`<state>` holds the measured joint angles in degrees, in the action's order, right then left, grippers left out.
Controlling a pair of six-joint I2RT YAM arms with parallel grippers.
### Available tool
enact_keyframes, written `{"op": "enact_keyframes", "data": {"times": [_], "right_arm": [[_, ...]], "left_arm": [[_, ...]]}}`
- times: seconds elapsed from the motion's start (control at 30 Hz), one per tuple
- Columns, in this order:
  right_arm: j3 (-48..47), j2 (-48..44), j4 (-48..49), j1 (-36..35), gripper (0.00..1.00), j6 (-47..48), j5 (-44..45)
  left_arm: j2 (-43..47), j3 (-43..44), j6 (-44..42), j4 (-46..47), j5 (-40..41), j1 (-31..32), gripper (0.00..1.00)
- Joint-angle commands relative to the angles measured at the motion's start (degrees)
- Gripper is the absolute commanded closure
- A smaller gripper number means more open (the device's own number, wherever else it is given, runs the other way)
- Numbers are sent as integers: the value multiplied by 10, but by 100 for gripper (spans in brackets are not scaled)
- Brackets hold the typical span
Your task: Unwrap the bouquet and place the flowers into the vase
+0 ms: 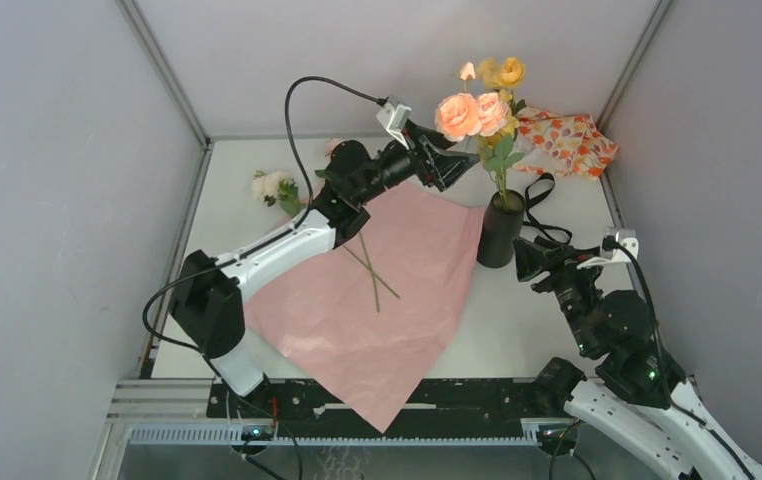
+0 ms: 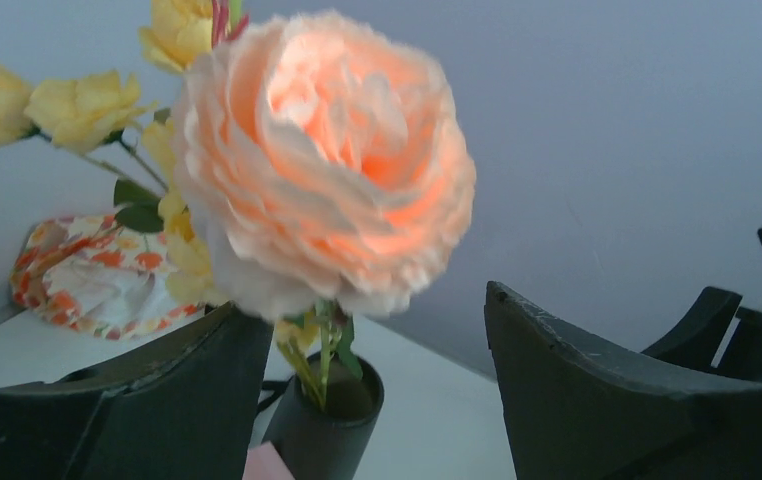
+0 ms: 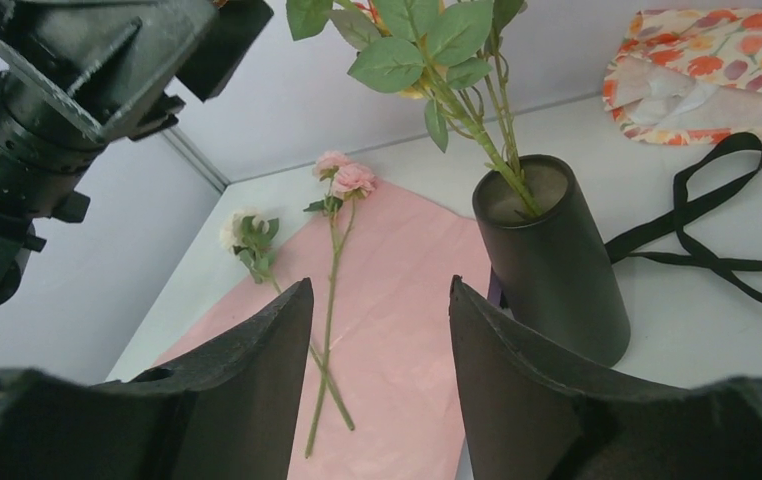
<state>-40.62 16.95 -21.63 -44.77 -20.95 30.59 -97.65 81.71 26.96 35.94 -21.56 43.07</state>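
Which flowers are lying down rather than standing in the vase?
The pink rose and the cream rose, their stems crossing on the pink paper left of the vase. The peach roses and yellow roses stand upright in it.

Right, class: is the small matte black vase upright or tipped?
Upright: the vase stands on its base, green flower stems rising from its mouth.

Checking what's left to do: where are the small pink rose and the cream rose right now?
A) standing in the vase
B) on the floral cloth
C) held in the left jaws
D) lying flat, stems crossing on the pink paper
D: the pink rose and the cream rose lie flat to the left of the vase, their stems crossing on the pink paper.
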Motion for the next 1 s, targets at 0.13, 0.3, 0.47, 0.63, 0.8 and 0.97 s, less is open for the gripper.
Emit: {"op": "enact_keyframes", "data": {"times": [0.13, 0.3, 0.47, 0.63, 0.8, 0.97], "right_arm": [[-11, 29, 43, -3, 37, 7, -31], [-24, 53, 61, -4, 36, 16, -56], [-63, 118, 85, -18, 36, 31, -116], [-133, 252, 115, -104, 36, 77, -116], [-235, 429, 97, -193, 35, 107, -117], [-353, 616, 19, -189, 35, 57, -203]], "left_arm": [[104, -106, -42, -39, 24, 1, 19], [199, -215, -43, -72, 84, 1, 19], [348, -257, -80, -191, 191, 1, 19], [475, -261, -114, -308, 387, 1, 18], [572, -256, -124, -402, 540, 1, 18], [646, -253, -89, -479, 697, 1, 16]]}}
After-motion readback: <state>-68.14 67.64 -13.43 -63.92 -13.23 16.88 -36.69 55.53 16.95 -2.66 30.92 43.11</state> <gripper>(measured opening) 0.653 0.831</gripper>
